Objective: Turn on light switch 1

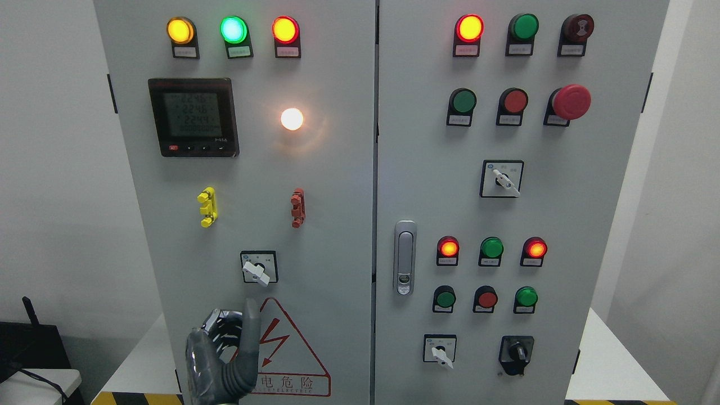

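the rotary light switch (258,268), at twelve o'clock just above the left robot hand (225,354), is a rigid white lever on a square plate; it likely turns stiffly with a click and is best pinched across its lever. the robot hand holds nothing, thumb up, fingers loosely curled. the visible part of the warning triangle's text reads "电危险"; smaller labels are illegible.

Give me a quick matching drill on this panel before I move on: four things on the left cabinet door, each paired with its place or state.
Things:
1. round white lamp
2. black digital meter
3. white-handled rotary switch
4. grey robot left hand

Places or states:
A. upper left of the door, display showing digits
B. below the switch, in front of the red warning triangle
C. lit, glowing warm
D. lower middle of the door, handle pointing down-right

Pairs: 1-C, 2-A, 3-D, 4-B
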You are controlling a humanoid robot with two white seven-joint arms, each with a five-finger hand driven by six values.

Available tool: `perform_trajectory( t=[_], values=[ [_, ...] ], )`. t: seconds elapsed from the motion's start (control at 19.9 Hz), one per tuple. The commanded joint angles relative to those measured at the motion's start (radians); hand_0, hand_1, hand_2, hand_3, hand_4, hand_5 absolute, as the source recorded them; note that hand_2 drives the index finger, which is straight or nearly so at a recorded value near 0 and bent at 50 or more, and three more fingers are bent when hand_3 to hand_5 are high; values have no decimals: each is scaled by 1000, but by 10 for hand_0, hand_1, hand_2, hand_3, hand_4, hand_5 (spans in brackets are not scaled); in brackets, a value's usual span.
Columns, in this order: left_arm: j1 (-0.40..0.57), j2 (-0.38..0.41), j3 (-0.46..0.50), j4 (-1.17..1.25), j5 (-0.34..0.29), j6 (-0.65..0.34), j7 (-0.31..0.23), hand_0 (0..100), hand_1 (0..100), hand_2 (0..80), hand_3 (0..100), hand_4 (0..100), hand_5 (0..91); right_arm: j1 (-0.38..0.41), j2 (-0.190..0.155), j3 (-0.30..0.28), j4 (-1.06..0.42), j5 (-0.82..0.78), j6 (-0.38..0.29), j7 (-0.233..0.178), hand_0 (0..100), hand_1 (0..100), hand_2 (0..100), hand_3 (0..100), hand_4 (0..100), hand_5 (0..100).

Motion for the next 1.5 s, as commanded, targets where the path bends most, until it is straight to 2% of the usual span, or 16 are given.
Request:
perform_trajectory(
  t=[0.0,0.05,0.15,0.2,0.3,0.4,0.5,0.55,0.65,0.7,0.8,0.95,1.15,1.3,1.45],
  values=[
    [246,50,350,99,4,-287,-150,73,335,587,780,744,473,0,0,0,1,-18,0,-2,120,389,0,0,0,0],
    [280,50,418,139,5,-342,-199,65,331,565,754,719,389,0,0,0,1,-18,0,-2,120,389,0,0,0,0],
    [354,50,542,228,30,-448,-288,60,323,537,721,681,289,0,0,0,1,-17,0,-2,120,389,0,0,0,0],
    [383,53,590,274,48,-492,-302,55,306,489,658,624,216,0,0,0,-1,-17,0,-2,120,389,0,0,0,0],
    [428,59,680,374,71,-539,-313,46,283,449,577,541,142,0,0,0,-1,-18,0,-1,120,389,0,0,0,0],
    [458,65,762,496,96,-557,-336,58,259,400,510,492,116,0,0,0,-1,-17,0,-1,120,389,0,0,0,0],
    [471,67,826,646,137,-611,-394,92,230,260,424,438,101,0,0,0,1,-17,0,-2,120,389,0,0,0,0],
    [472,73,860,729,142,-634,-423,97,226,240,416,427,95,0,0,0,1,-18,0,-2,120,389,0,0,0,0],
    [483,79,890,866,140,-654,-467,115,196,143,308,340,45,0,0,0,-1,-18,0,-2,120,389,0,0,0,0],
    [492,85,890,932,137,-654,-481,119,191,126,276,314,33,0,0,0,-1,-18,0,-1,120,389,0,0,0,0],
    [506,115,880,1067,131,-654,-485,142,166,36,174,185,0,0,0,0,-1,-17,0,-1,120,389,0,0,0,0],
    [506,129,862,1283,128,-628,-492,179,172,0,126,111,0,0,0,0,1,-18,0,-2,120,389,0,0,0,0],
    [502,165,678,1504,137,-490,-495,237,170,0,68,54,0,0,0,0,-1,-18,0,-2,120,389,0,0,0,0],
    [465,160,572,1667,131,-444,-498,267,178,0,2,14,0,0,0,0,1,-18,0,-2,120,389,0,0,0,0],
    [423,148,469,1739,137,-369,-532,284,172,0,0,0,0,0,0,0,-1,-18,0,-2,120,389,0,0,0,0]
  ],
)
